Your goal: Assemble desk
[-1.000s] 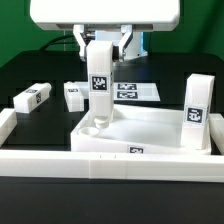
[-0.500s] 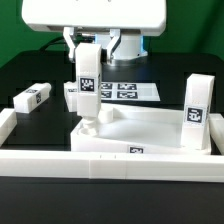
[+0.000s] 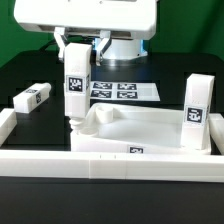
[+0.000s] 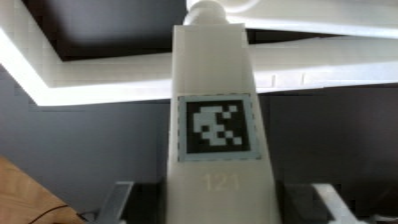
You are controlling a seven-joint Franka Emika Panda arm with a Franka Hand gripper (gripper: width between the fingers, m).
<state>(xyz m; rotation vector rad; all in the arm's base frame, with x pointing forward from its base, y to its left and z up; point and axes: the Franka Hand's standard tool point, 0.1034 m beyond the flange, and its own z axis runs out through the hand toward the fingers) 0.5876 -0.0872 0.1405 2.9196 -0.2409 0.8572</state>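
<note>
My gripper is shut on the top of a white square leg with a black-and-white tag, holding it upright. The leg's lower end hangs just off the near-left corner of the white rimmed tabletop, on the exterior view's left, beside the corner socket. In the wrist view the leg runs straight out from between the fingers of the gripper, its tip near the tabletop's rim. A second leg stands upright at the tabletop's right corner. A third leg lies flat at the left.
A long low white barrier wall runs along the front. The marker board lies flat behind the tabletop. The arm's white body hangs above the back of the scene.
The gripper has carried the upright leg towards the exterior view's left, from over the tabletop's near-left corner socket to just outside that corner. The other parts have not moved.
</note>
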